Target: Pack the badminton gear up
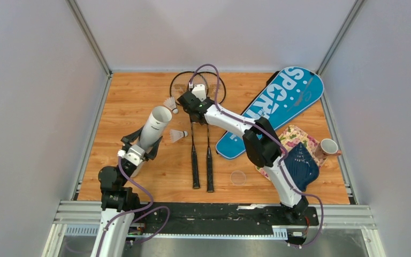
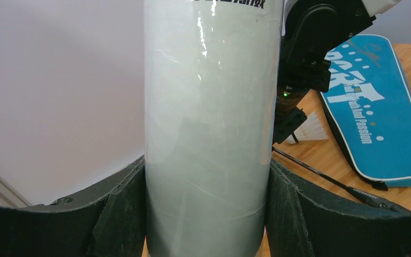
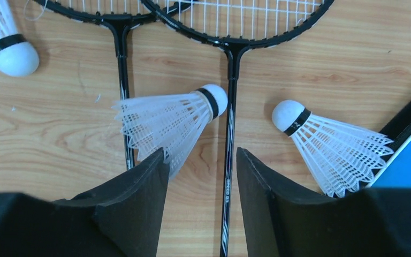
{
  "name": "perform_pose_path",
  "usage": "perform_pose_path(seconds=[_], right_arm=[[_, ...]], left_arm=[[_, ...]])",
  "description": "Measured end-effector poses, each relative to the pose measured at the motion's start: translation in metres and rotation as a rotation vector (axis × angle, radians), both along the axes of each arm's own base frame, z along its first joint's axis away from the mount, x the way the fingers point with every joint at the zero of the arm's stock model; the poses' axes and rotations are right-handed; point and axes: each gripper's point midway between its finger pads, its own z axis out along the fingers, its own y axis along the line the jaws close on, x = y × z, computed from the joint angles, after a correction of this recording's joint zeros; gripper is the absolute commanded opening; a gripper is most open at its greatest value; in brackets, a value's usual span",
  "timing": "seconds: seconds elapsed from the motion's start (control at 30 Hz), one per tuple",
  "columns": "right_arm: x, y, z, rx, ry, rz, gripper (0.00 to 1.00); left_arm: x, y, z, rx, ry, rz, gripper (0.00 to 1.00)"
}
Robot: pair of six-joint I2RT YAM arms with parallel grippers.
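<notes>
My left gripper (image 2: 208,179) is shut on the long white tube (image 2: 208,118), which it holds tilted with its open mouth (image 1: 161,113) up. Two black rackets (image 1: 195,160) lie side by side mid-table. My right gripper (image 3: 200,176) hangs open just below their heads, straddling one racket shaft (image 3: 228,160). A white shuttlecock (image 3: 171,118) lies with its skirt against the left fingertip (image 3: 150,176); another (image 3: 332,144) lies to the right and a third (image 3: 5,37) at top left. The blue SPORT cover (image 1: 278,104) lies at the right.
A floral cloth (image 1: 294,136), a dark blue shell-shaped object (image 1: 301,167) and a cup (image 1: 327,147) sit at the right edge. A small clear disc (image 1: 238,178) lies near the racket handles. One shuttlecock (image 1: 178,135) rests beside the tube. Walls close in three sides.
</notes>
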Motion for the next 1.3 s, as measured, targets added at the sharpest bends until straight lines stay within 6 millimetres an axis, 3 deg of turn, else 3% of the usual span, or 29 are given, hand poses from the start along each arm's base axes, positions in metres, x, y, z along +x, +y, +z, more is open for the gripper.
perform_pose_path(seconds=[0.2, 0.3, 0.33, 0.5, 0.6, 0.67, 0.73, 0.9, 0.97, 1.03, 1.1, 1.2, 1.3], right_arm=[[0.012, 0.003, 0.002, -0.024, -0.037, -0.004, 0.36], [0.016, 0.006, 0.002, -0.025, -0.047, 0.000, 0.03], [0.017, 0.007, 0.002, -0.030, -0.048, 0.005, 0.00], [0.016, 0.004, 0.006, -0.044, -0.051, 0.020, 0.00], [0.002, -0.007, 0.020, -0.044, -0.030, 0.057, 0.00], [-0.017, -0.020, 0.042, -0.015, 0.001, 0.101, 0.00], [-0.040, -0.028, 0.079, 0.086, 0.021, 0.169, 0.00], [-0.092, -0.062, 0.220, 0.473, -0.060, 0.355, 0.00], [-0.119, -0.070, 0.266, 0.580, -0.106, 0.451, 0.00], [-0.147, -0.065, 0.292, 0.651, -0.112, 0.560, 0.00], [-0.174, -0.056, 0.305, 0.706, -0.080, 0.668, 0.00], [-0.202, -0.040, 0.306, 0.749, 0.023, 0.790, 0.00], [-0.214, -0.025, 0.296, 0.747, 0.122, 0.846, 0.00]], left_arm=[[0.000, 0.000, 0.000, 0.001, 0.000, -0.001, 0.18], [0.000, 0.000, 0.000, 0.001, 0.000, -0.001, 0.18], [0.000, 0.000, 0.000, 0.002, 0.000, -0.002, 0.18], [0.000, -0.001, 0.000, 0.002, 0.001, -0.002, 0.18], [0.000, -0.002, -0.001, 0.006, 0.003, -0.012, 0.18], [-0.002, -0.006, -0.002, 0.013, 0.005, -0.033, 0.18], [-0.003, -0.010, -0.004, 0.022, 0.007, -0.055, 0.17], [-0.009, -0.022, -0.008, 0.053, 0.013, -0.130, 0.17], [-0.012, -0.027, -0.010, 0.066, 0.013, -0.163, 0.17], [-0.016, -0.032, -0.011, 0.076, 0.010, -0.193, 0.17], [-0.019, -0.036, -0.013, 0.086, 0.008, -0.224, 0.17], [-0.024, -0.042, -0.014, 0.098, 0.004, -0.260, 0.16], [-0.026, -0.045, -0.015, 0.106, 0.004, -0.283, 0.16]])
